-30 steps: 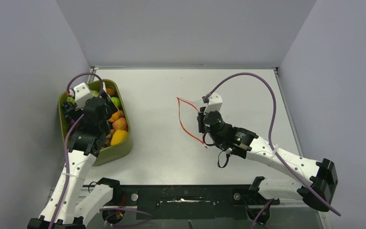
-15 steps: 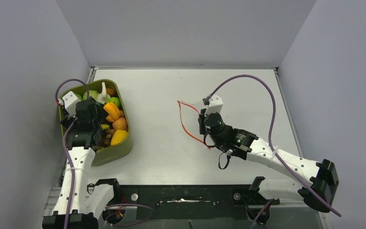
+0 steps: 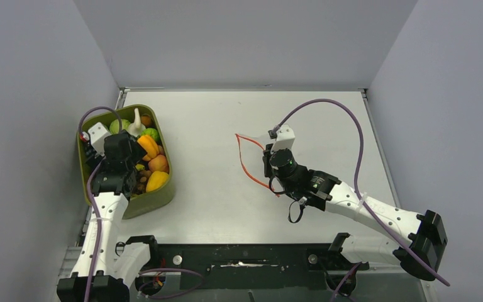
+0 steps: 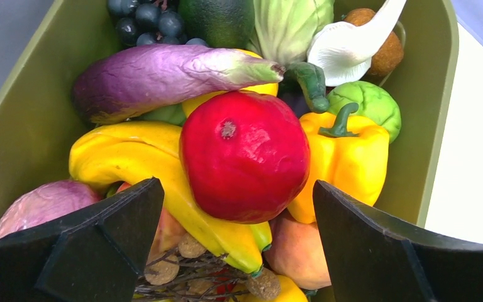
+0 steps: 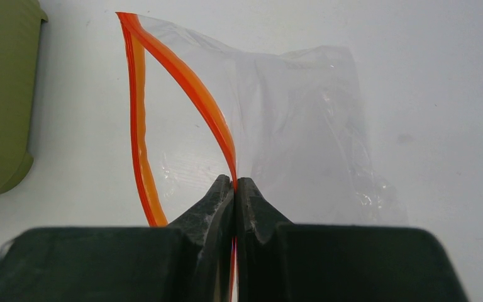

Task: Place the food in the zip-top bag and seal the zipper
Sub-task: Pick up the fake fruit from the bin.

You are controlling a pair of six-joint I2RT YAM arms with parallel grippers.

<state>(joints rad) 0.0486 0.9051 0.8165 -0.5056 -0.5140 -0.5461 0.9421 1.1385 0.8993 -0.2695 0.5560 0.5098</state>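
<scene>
**Bag pinched open mid-table, left jaws wide over the tray**

The white table (image 3: 214,201) fills the middle of the top view. At the left of that frame sits the olive tray (image 3: 161,200), heaped with the food (image 3: 154,165). Right of centre, the clear bag (image 5: 302,126) is on the table, its mouth gaping toward frame left.

In the left wrist view a red pomegranate (image 4: 245,157) is dead centre. A purple eggplant (image 4: 163,75) is above it, a yellow pepper (image 4: 346,157) to its right and a banana (image 4: 132,148) to its left.

The left gripper (image 4: 236,189) hangs over that pile, fingers spread wide, with the pomegranate framed between them. The right gripper (image 5: 234,189) is pressed together, pinching one strip of the orange-red zipper (image 5: 188,88), and the two strips bow apart.
</scene>
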